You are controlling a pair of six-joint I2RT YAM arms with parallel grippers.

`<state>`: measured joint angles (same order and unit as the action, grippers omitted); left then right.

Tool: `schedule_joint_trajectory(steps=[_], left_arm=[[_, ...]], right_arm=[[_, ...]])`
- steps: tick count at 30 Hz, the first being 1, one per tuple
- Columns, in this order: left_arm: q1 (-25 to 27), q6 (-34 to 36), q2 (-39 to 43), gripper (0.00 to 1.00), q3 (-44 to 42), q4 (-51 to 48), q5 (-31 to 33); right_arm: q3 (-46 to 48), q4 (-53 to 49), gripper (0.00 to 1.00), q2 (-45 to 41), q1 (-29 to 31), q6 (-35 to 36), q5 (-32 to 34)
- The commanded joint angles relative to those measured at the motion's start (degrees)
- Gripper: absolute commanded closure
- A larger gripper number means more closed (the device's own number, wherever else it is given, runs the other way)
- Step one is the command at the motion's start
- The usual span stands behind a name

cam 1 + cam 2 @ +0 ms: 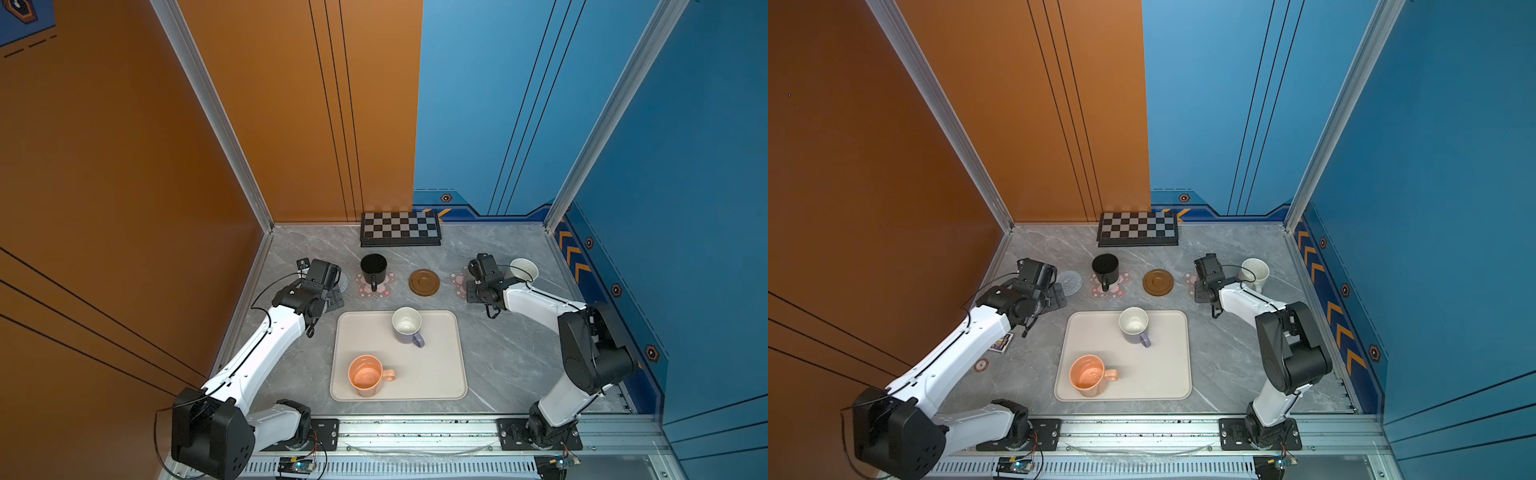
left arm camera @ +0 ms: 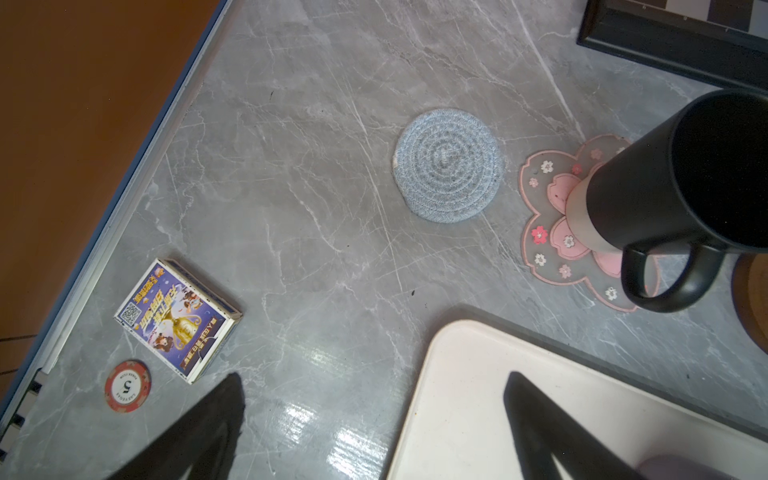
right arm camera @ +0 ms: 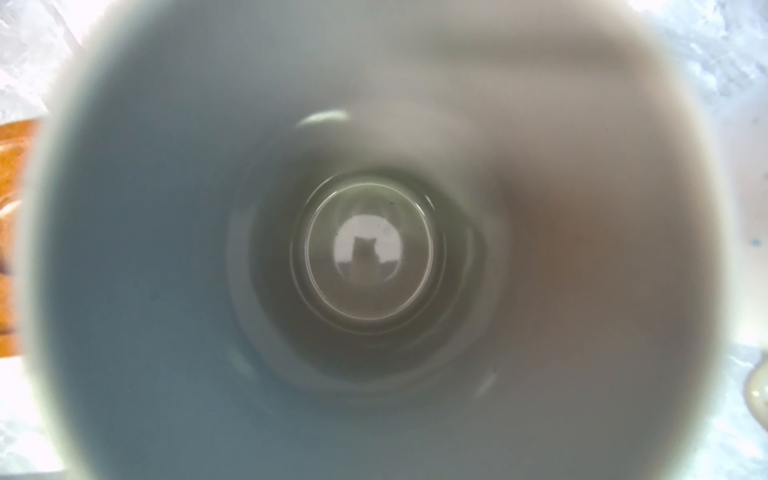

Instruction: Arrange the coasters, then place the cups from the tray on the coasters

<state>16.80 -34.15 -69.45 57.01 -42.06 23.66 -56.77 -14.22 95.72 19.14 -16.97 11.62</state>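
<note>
Bimanual robot cell seen from above: grey marble table [image 1: 498,353], orange & blue walls.

Centre front is a cream tray [image 1: 436,374] w/ two cups upright on it. The lavender cup [image 1: 407,326] is at the far edge and the orange cup [image 1: 365,376] is near the front-left corner, well apart.

Behind the tray a row of coasters runs across the table. From the left:
- The blue-grey coaster [image 2: 449,164] is bare.
- The first pink flower coaster [image 2: 544,216] has the black cup [image 1: 373,268] standing on it, handle toward the tray.
- The brown coaster [image 1: 424,282] is bare.
- The second pink flower coaster [image 1: 457,282] is mostly hidden under the right arm.

The white speckled cup [image 1: 523,269] stands at the far right, off the tray; what's under it is hidden. A checkerboard [image 1: 400,228] lies against the back wall.

The left gripper [image 2: 374,376] has its fingers spread wide and holds nothing. It hovers btwn the blue-grey coaster and the tray's far-left corner.

The right gripper [image 1: 478,286] sits over the second pink flower coaster. Its wrist view is filled by the blurred inside of a grey cup [image 3: 166,249], seen straight down to the base. The fingers aren't visible there, so can't tell if they pinch the cup or are pressed together.

Near the left wall a card box [image 2: 178,320] and a red poker chip [image 2: 127,386] lie just beside each other.
</note>
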Motion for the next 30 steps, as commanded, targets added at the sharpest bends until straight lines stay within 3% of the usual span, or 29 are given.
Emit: schedule_joint_trajectory(steps=[1,30], left_arm=[[-0.65,-0.77,1.09,0.02,-0.77,-1.53,-0.90],[-0.68,-0.75,0.49,0.02,-0.69,-1.53,-0.94]], right_arm=[[1.07,-3.93,1.00,-1.94,0.32,-0.10,-0.41],[-4.17,0.65,1.00,3.31,-0.41,-0.64,-1.69]])
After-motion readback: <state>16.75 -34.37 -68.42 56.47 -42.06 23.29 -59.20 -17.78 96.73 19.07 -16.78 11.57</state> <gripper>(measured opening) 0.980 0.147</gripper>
